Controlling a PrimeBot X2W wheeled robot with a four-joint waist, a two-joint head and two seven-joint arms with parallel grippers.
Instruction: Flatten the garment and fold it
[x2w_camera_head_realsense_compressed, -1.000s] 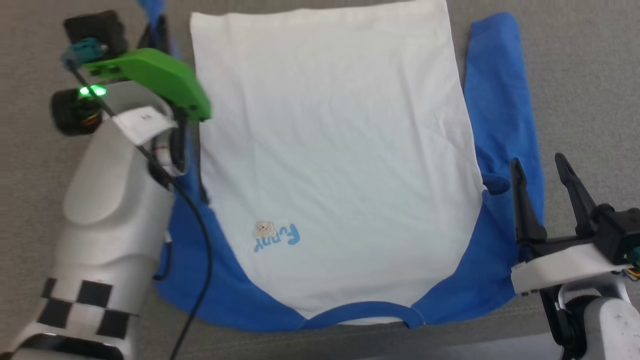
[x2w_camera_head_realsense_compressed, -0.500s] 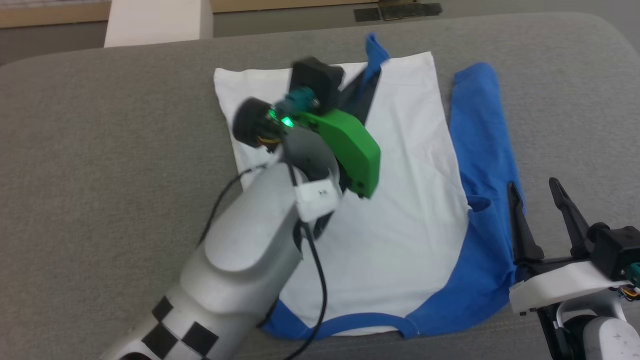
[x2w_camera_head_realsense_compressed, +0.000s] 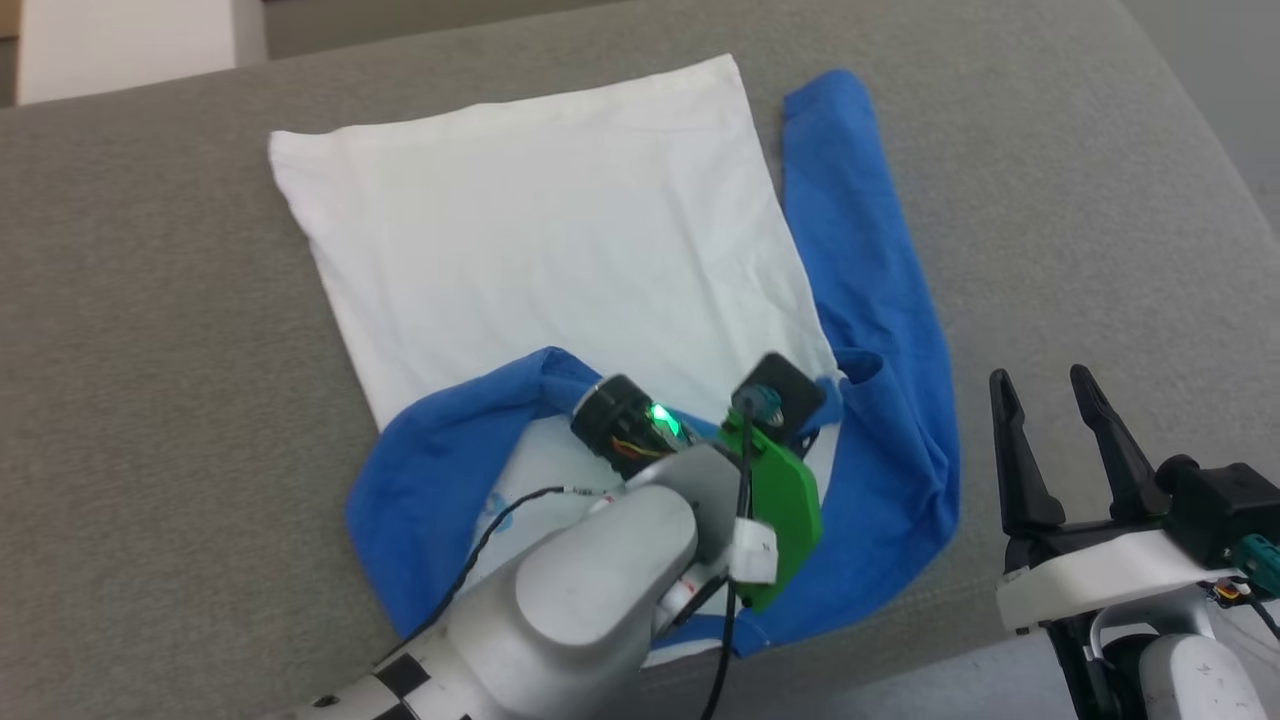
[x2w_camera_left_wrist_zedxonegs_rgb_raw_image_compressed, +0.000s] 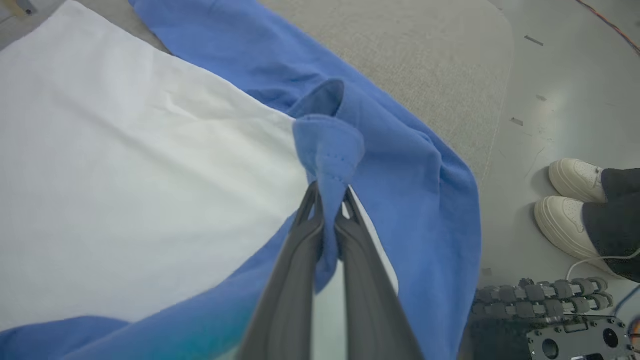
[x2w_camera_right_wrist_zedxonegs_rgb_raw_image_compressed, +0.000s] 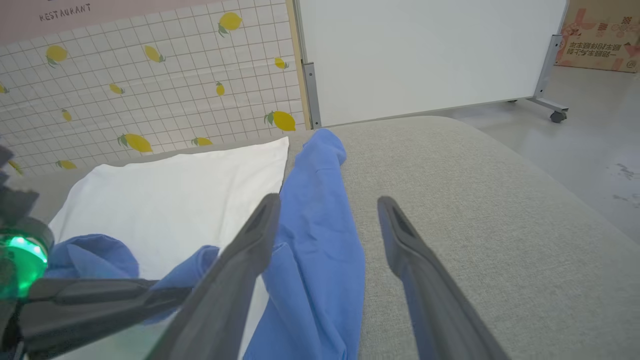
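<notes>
Garment (x2w_camera_head_realsense_compressed: 540, 230) lengthwise near-to-far, hem (x2w_camera_head_realsense_compressed: 500, 105) at far end, blue shoulders (x2w_camera_head_realsense_compressed: 880, 540) nearest

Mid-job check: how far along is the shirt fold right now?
Done: the garment lies with its white body flat on the grey cushion. In hand: the left tool is shut on the left sleeve at its cuff, holding it over the white body. Left: the right sleeve lies straight out beside the body, unfolded, the right tool stands open off the cloth, and the body is not yet folded.
</notes>
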